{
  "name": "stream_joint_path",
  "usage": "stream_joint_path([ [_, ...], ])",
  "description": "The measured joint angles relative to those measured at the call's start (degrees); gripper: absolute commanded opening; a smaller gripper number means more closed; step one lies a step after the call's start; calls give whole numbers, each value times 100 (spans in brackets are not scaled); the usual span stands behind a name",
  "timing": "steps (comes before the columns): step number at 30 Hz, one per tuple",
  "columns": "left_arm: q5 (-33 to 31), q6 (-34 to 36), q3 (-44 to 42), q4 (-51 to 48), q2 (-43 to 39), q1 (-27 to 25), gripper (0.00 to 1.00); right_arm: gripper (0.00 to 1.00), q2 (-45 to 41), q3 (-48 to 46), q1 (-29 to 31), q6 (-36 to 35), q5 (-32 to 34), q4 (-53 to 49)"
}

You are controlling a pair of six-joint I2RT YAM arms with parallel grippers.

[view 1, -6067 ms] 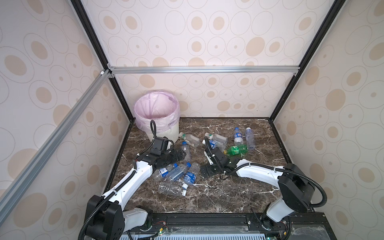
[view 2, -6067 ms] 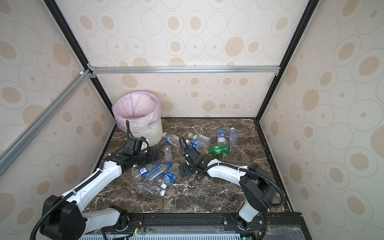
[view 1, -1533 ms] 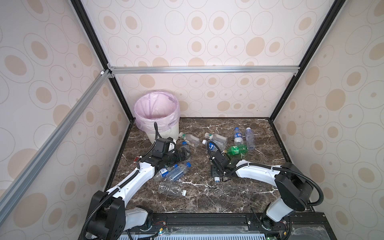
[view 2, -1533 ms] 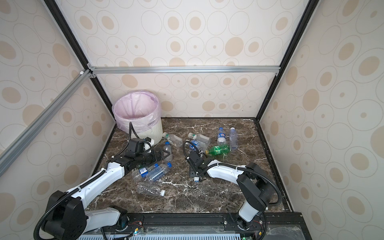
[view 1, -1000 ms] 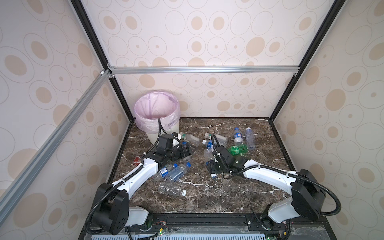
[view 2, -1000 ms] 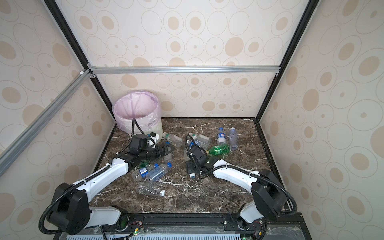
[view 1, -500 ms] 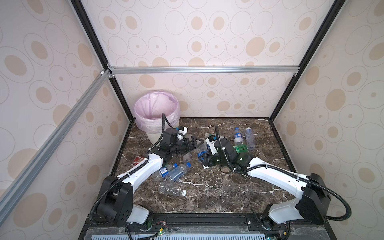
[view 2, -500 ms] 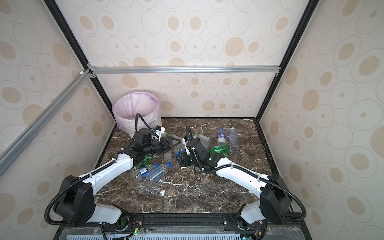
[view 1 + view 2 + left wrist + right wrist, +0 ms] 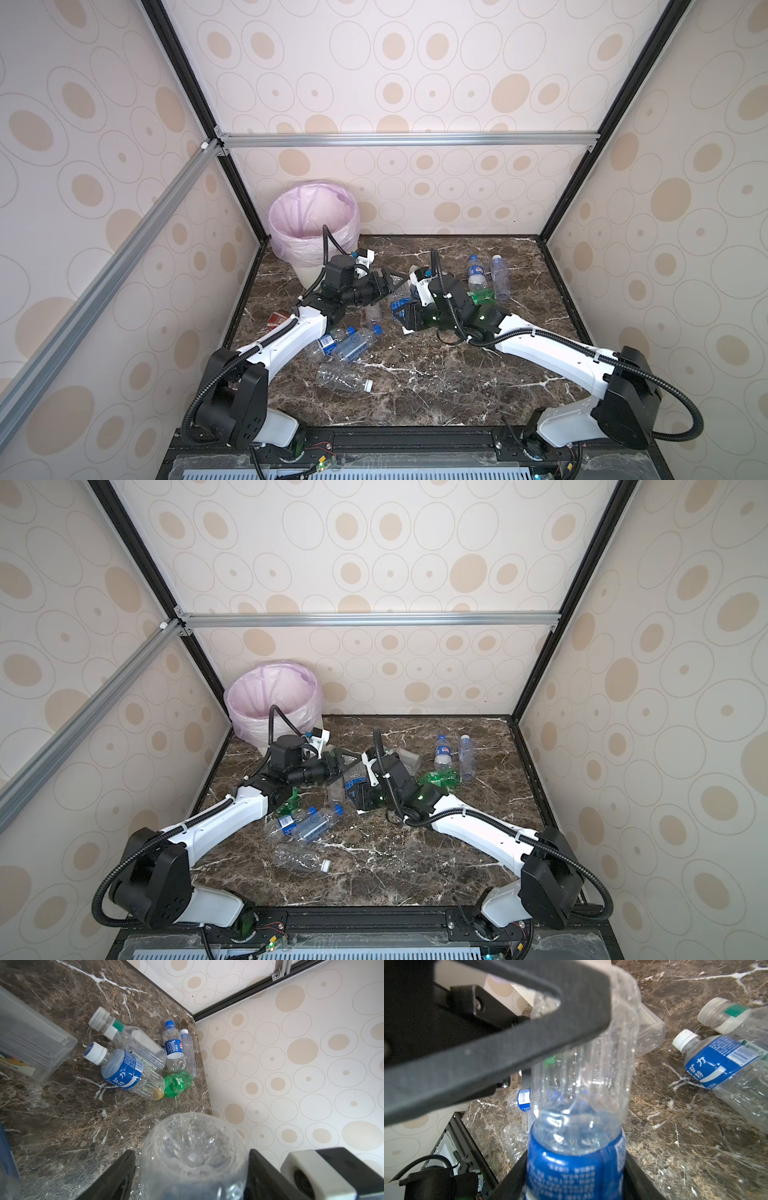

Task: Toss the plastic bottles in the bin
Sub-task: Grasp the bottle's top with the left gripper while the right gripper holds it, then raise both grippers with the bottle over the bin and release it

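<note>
Passing a blue-labelled bottle (image 9: 581, 1095) from arm to arm above the marble surface (image 9: 436, 382): the right tool (image 9: 576, 1167) is clamping the labelled half, while the left tool (image 9: 192, 1154) is pressing its jaws against both sides of the clear base end, apparently gripping it too. Holding the bottle raised and lengthwise is giving each arm its own end. The left arm (image 9: 291, 336) is probably taking over because the bin (image 9: 291, 245) is standing in the back left corner, just beside it. Other plastic bottles (image 9: 476, 272) are lying loose near the back right wall and under the left arm. Patterned walls (image 9: 415, 83) are closing in three sides. Bare room is lying front and centre, so the swing to the bin's rim is looking short but tight against the corner.
</note>
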Motion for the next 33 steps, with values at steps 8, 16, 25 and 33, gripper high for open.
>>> stream_joint_path([
  [8, -24, 4, 0, 90, 0, -13, 59, 64, 0, 31, 7, 57, -13, 44],
  [16, -442, 85, 13, -46, -79, -13, 56, 87, -114, 33, 35, 39, 144, 37],
  [25, -1257, 658, 855, -852, -90, 22, 55, 100, -382, 302, 42, -273, 466, -232],
  [33, -2159, 1464, 2063, -1690, -90, 96, 54, 100, -367, 1086, 46, -756, 896, -470],
])
